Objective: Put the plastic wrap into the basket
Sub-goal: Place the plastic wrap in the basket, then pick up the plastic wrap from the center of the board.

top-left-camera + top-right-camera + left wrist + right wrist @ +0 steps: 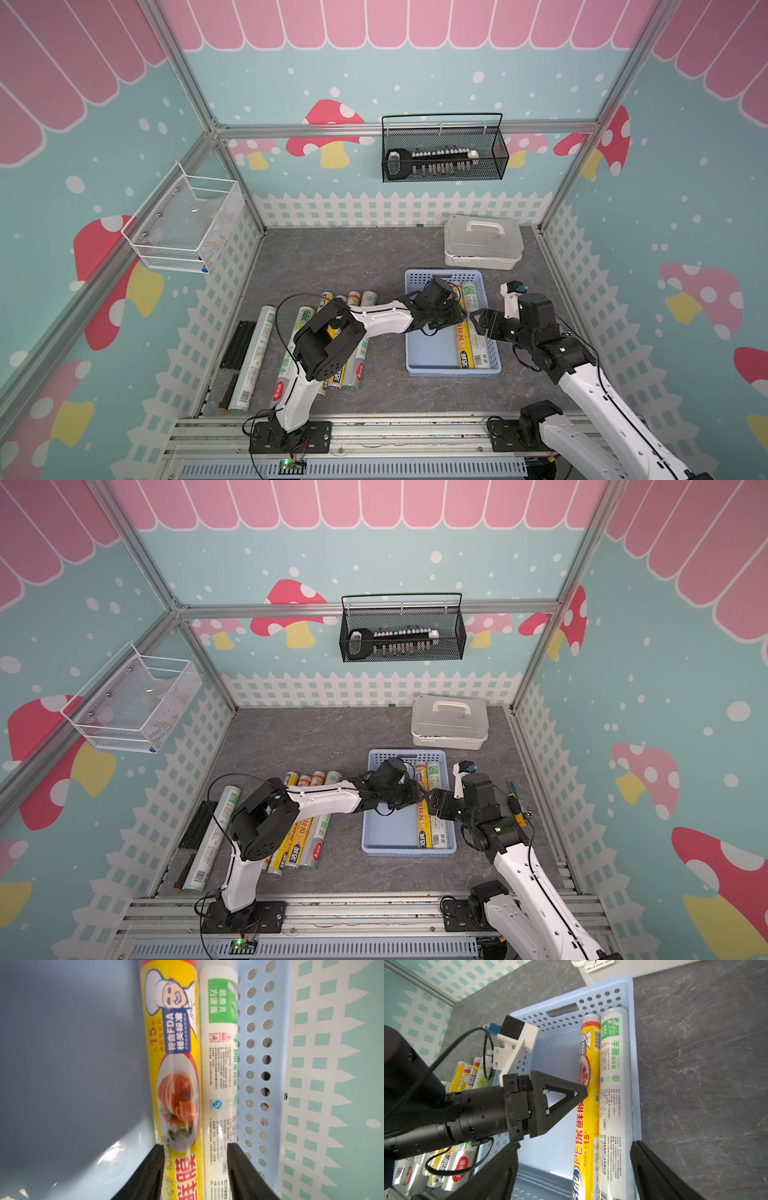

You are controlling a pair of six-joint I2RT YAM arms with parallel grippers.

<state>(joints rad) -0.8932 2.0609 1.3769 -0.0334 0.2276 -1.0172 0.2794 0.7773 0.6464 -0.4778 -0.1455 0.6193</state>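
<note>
The left arm (374, 320) reaches from its near-left base across to the right, elbow bent, wrist dipped into the basket (432, 353). The left gripper (192, 1146) has its fingers parted, one on each side of the yellow roll (588, 1126) and the white green-labelled roll (614, 1105). These lie side by side against the basket's right wall. The right arm (582, 386) leans in from the near right. The right gripper (575, 1144) is spread wide and empty over the same rolls. More rolls (320, 841) lie on the table (332, 266), left of the basket.
</note>
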